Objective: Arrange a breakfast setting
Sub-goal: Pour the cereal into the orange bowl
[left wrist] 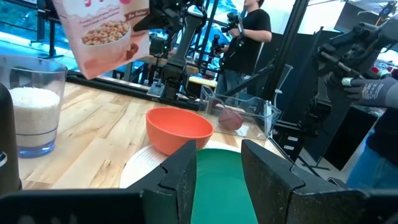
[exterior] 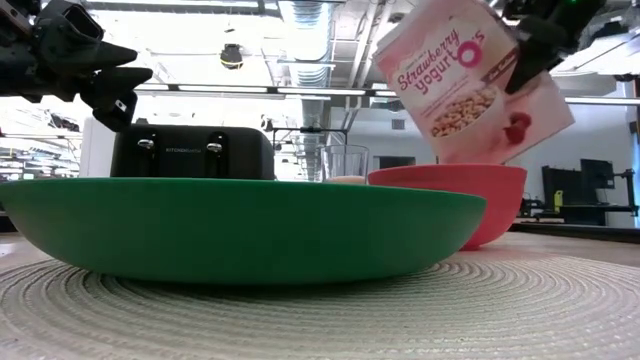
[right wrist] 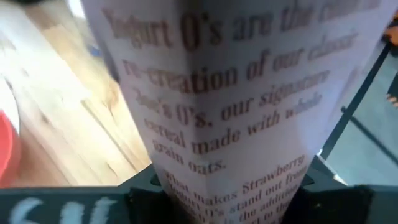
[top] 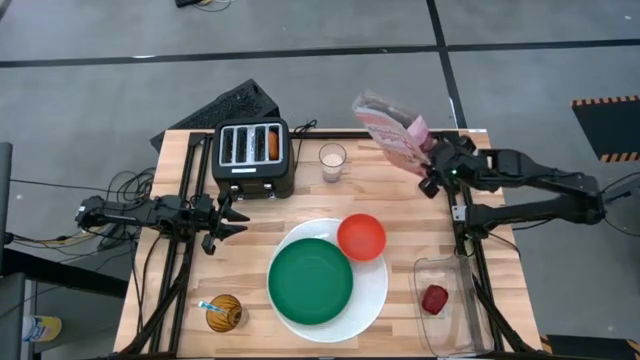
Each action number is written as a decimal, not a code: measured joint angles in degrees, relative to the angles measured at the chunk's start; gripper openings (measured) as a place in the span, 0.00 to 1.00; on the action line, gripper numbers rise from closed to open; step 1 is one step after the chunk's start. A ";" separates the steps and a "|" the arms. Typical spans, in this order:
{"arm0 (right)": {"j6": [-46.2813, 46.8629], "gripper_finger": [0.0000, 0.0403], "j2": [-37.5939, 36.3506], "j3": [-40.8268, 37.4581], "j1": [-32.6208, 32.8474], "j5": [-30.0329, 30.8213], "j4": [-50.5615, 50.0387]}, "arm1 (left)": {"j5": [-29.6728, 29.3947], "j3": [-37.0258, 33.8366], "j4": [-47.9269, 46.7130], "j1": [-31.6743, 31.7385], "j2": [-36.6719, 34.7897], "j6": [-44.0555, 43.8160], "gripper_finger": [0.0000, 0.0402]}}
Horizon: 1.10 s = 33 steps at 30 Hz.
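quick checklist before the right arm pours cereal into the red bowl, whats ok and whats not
1. Right gripper grips the cereal box: ok, the box hangs tilted in the air.
2. Box over the red bowl: not ok; from above it is still at the table's far edge, away from the bowl.
3. Bowl upright and empty, on the white placemat beside the green plate: ok.
4. Glass near the box's path: ok for now, standing apart from the box, beside the toaster.
5. Left gripper out of the way: ok, open, holding nothing, at the table's left.
6. Box top open for pouring: cannot tell.
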 joint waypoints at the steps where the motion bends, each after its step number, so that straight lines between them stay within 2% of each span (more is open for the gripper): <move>1: -0.98 0.43 0.00 0.97 0.01 -0.10 -1.30 | -0.02 -0.01 -0.01 0.00 0.01 0.00 0.28; 15: -19.00 0.43 0.14 8.36 0.00 -4.55 -15.85 | 0.00 -0.02 -0.01 0.00 0.01 0.00 0.28; 27: -30.83 0.43 1.23 10.10 0.00 -12.97 -22.85 | -0.02 0.00 0.00 0.00 0.00 0.00 0.28; 33: -37.18 0.43 4.08 11.34 0.00 -13.16 -25.04 | -0.02 -0.02 0.00 0.00 -0.01 0.00 0.28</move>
